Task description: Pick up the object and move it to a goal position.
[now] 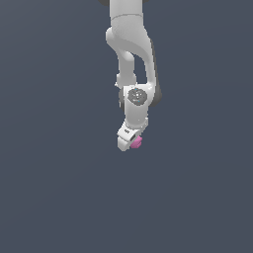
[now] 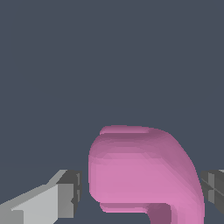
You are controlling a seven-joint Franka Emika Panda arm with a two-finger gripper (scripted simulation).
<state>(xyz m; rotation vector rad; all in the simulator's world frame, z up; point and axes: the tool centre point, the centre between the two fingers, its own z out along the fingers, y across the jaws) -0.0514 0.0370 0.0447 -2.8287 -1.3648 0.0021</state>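
Open room first: in the exterior view the grey-blue ground point(image 1: 54, 197) runs flat and featureless out to every edge of the pic, w/ wide free space on both the exterior view's left and right of the arm, and below it too. Only the top-centre is taken up, where the white arm point(image 1: 129, 44) enters the pic.

Arm pose: it comes down from top-centre, links stacked roughly vertical, w/ a slight bend to the exterior view's right around the mid joint, then back in. A grey round joint cap faces the camera just above the wrist. The gripper point(image 1: 129, 142) hangs at the low end, pointing down and tilted a bit.

The object point(image 1: 136, 143) is pink, rounded, small vs the gripper; in the exterior view it peeks out on the gripper's lower side, toward the exterior view's right, touching the white finger.

Wrist view: the object point(image 2: 142, 175) fills the space between the fingers point(image 2: 65, 192), one grey pad on each side. The pad by the far finger sits against the pink surface; a thin gap shows at the other pad. Notch visible at the lump's lower edge. Can't tell for sure whether the claw is actually clamped on it or just around it.
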